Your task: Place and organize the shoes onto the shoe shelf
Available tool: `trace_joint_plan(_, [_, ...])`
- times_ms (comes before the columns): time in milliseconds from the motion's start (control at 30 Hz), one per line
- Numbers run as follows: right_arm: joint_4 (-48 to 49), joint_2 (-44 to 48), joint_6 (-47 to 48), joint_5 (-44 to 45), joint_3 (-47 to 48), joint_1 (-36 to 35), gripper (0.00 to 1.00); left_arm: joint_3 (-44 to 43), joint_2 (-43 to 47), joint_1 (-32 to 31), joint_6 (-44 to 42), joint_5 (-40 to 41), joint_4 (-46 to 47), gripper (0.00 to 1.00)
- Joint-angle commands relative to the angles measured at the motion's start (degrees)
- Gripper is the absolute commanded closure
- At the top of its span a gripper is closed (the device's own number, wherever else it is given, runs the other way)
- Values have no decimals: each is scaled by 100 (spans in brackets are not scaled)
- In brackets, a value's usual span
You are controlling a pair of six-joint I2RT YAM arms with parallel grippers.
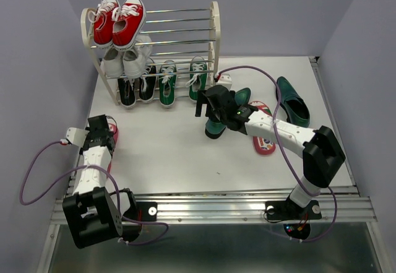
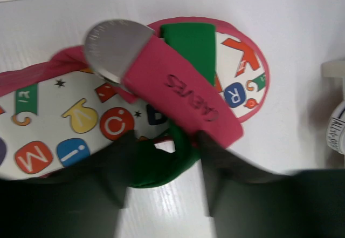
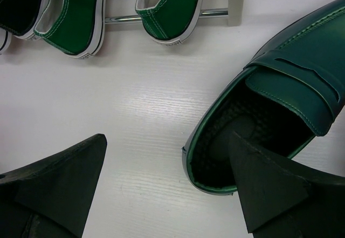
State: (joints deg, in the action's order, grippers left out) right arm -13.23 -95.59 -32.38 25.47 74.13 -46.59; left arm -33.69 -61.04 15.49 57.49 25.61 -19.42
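Observation:
The shoe shelf (image 1: 213,31) stands at the back left, with two green sneakers (image 1: 167,82) on its bottom tier, also in the right wrist view (image 3: 75,17). My right gripper (image 1: 213,119) is open (image 3: 167,136). One finger is inside the heel opening of a dark green loafer (image 3: 302,60), the other above the table outside it. The second loafer (image 1: 292,103) lies at the right. One flip-flop (image 1: 265,142) lies under my right arm. My left gripper (image 1: 104,130) is closed partway (image 2: 164,141) on the green and pink straps of the other flip-flop (image 2: 81,119).
Red sneakers (image 1: 120,22) sit on the top tier, white sneakers (image 1: 127,59) on the middle tier, black sneakers (image 1: 136,87) at the bottom left. Purple cables loop beside each arm. Walls close in on the left, right and back. A shelf foot (image 2: 334,68) is near the left gripper.

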Motion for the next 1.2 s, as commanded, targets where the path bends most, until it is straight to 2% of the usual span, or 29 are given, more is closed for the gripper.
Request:
trace_joint_plan(0, [181,76,-31,-60,181,-17,0,144,12,25,-177,-46,333,53])
trace_joint_plan(67, [181,50,-58,-104,198,-17,0,188,117,25,-299,-187,439,69])
trace_joint_plan(100, [181,23,-75,-130,216,-17,0,188,144,25,-318,-196,456,83])
trace_joint_plan(167, [181,-3,-93,-165,216,-17,0,196,249,16,-370,-257,457,100])
trace_joint_plan(433, [181,5,-119,-210,172,-17,0,302,829,-98,-599,-583,667,100])
trace_joint_plan(600, [181,49,-111,-157,120,-17,0,162,1172,-651,-643,-689,703,100])
trace_joint_plan(667, [181,84,-119,-87,49,-17,0,48,1182,-1072,-565,-627,703,100])
trace_joint_plan(833, [181,233,-146,-34,-144,-17,0,-67,761,-2144,-186,-513,974,100])
trace_joint_plan(1167, [172,489,-172,177,-425,-17,0,-533,-294,-3235,174,-337,1309,100])
